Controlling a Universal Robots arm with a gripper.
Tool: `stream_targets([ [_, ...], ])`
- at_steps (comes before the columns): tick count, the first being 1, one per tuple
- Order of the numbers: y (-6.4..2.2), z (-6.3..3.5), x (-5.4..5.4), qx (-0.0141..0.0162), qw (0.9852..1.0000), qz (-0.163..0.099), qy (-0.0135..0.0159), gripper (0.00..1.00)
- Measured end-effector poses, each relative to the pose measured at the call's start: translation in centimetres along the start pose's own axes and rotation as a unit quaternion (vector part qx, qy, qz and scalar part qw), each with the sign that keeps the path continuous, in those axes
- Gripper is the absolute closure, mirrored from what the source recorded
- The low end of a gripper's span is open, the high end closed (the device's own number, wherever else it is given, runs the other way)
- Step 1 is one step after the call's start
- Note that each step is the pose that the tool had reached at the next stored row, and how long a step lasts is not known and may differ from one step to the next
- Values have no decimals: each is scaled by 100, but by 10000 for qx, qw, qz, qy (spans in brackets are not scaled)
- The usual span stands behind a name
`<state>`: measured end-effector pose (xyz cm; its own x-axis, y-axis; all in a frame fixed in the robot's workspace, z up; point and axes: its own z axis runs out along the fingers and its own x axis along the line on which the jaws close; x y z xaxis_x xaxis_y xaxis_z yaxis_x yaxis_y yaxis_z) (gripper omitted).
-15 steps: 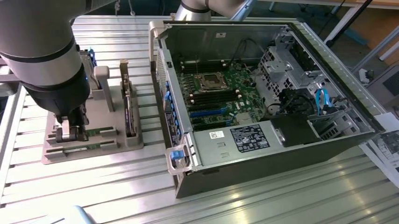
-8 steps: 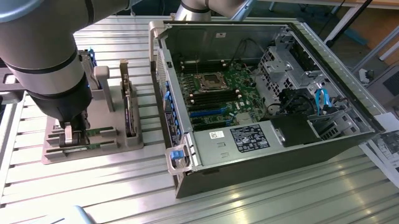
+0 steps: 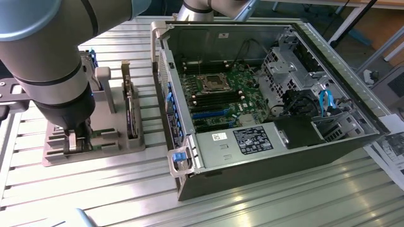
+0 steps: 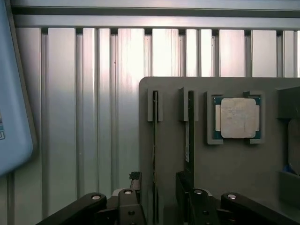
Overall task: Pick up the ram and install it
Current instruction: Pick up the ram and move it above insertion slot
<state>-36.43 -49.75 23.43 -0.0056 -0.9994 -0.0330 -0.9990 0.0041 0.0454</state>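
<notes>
Jaws: wide apart, straddling the ram, not closed on it.
Ram: long thin stick, edge-up, standing in a holder slot.
Holder: grey tray on the bench; two sticks, one square silver chip, one dark card.
Computer case: one, open, beside the holder, green board inside.

Open computer case on slatted metal table; grey fixture holds silver processor, dark expansion card.
</notes>
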Motion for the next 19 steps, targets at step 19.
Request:
stream_targets([
  [19, -13, 365, 25, -10, 9996, -276, 12, 58],
])
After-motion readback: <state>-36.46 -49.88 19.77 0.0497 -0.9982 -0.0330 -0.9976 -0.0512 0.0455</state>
